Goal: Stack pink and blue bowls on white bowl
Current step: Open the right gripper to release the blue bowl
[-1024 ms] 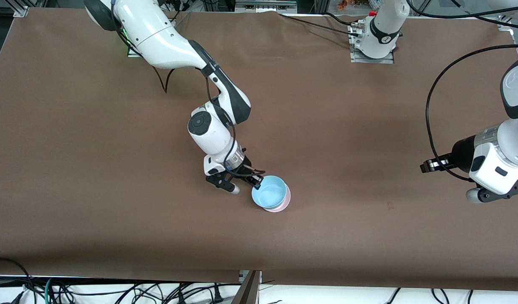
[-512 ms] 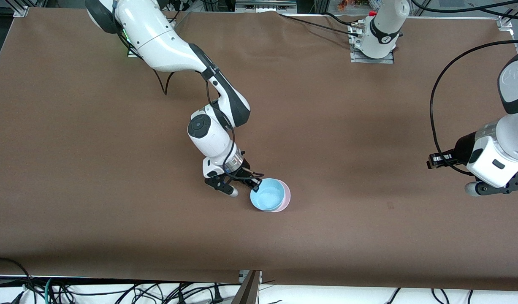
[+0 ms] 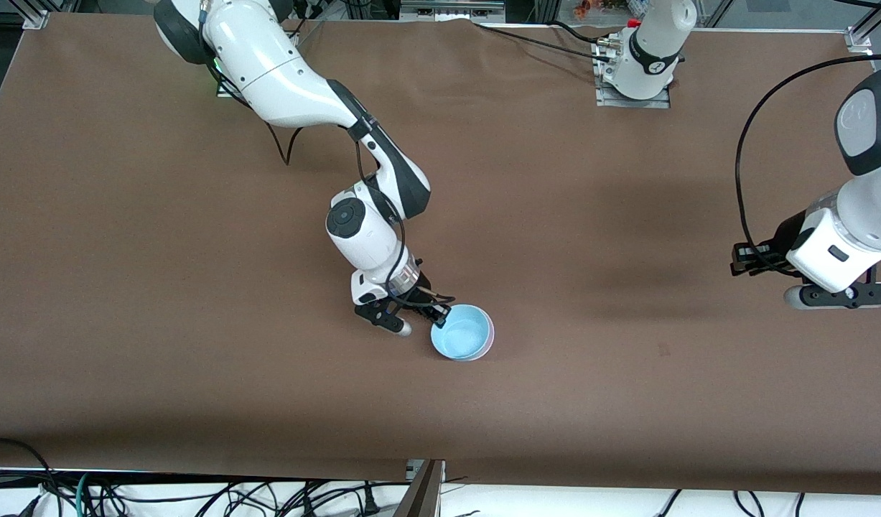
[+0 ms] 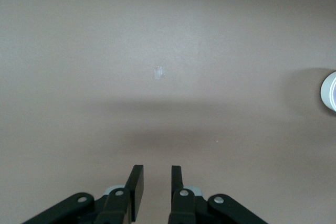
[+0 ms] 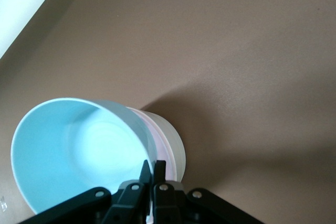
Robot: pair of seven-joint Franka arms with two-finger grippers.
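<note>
The blue bowl (image 3: 463,334) sits in the pink bowl (image 3: 491,343) near the middle of the table. Only a sliver of pink rim shows in the front view. In the right wrist view the blue bowl (image 5: 79,150) lies inside the pink bowl (image 5: 157,139), which lies inside the white bowl (image 5: 176,148). The white bowl is hidden in the front view. My right gripper (image 3: 440,314) is shut on the blue bowl's rim (image 5: 152,165). My left gripper (image 3: 740,260) waits above the table at the left arm's end, open and empty (image 4: 156,174).
A small pale mark (image 4: 158,72) is on the brown table (image 3: 196,287); it also shows in the front view (image 3: 663,350). A pale round thing (image 4: 329,91) shows at the edge of the left wrist view. Cables lie along the table's near edge.
My right gripper has shifted the blue bowl over the pink one, so it now sits more squarely in it. My left gripper has drawn back toward its own end.
</note>
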